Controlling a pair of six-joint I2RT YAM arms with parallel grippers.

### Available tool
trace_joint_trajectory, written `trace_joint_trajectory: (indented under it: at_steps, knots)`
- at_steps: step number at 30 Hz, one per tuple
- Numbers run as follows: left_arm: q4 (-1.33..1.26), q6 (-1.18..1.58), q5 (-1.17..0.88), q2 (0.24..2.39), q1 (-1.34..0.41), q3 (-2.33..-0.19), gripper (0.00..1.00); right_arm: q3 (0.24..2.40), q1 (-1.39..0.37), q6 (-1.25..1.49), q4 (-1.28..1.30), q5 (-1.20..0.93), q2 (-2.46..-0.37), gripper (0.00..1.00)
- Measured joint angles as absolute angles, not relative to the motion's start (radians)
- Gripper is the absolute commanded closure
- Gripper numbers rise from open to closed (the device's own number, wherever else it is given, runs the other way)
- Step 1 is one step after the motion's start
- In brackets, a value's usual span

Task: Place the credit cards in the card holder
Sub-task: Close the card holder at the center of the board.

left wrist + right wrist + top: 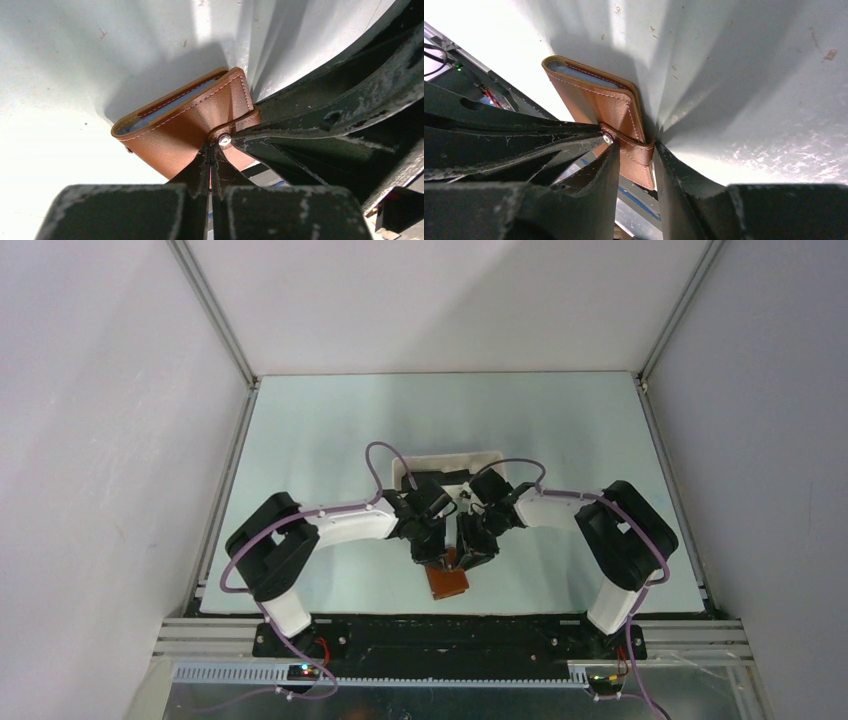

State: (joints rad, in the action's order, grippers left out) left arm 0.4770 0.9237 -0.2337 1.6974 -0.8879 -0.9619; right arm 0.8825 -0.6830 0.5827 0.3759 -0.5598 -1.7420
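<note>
**Left wrist view.** The wallet (180,127) is seen folded shut over the pale table (60,75), with its snap tab (239,125) fastened. The left gripper (212,165) is closed, fingers together, tips against the stud at the wallet's near end. Whether a sliver of tab is pinched cannot be told.

**Right wrist view.** The right gripper (636,165) straddles the wallet's thickness at the tab end, one finger on each face.

**Top view.** A white tray (478,456) is noted beyond the wallet, past both grippers. No cards can be made out; that area is covered by the arms.

**Handling, judged.**
- The wallet is taken to be light, soft and springy at the fold, its grained leather not slippery.
- The tab looks thin and floppy. It is best caught at its free end beside the stud while the body is pinned across its thickness.
</note>
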Motion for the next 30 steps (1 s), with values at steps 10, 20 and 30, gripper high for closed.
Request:
trace_joint_trajectory:
  at_steps: [10, 20, 30]
  knots:
    - [0.516, 0.917, -0.224, 1.721, -0.896, -0.996, 1.00, 0.914, -0.748, 0.566, 0.427, -0.423, -1.731, 0.65]
    - [0.538, 0.915, -0.208, 1.731, -0.906, -1.016, 1.00, 0.911, -0.772, 0.564, 0.436, -0.365, -1.692, 0.62]
    - [0.522, 0.916, -0.177, 1.719, -0.925, -1.010, 1.00, 0.858, -0.717, 0.565, 0.448, -0.366, -1.603, 0.55]
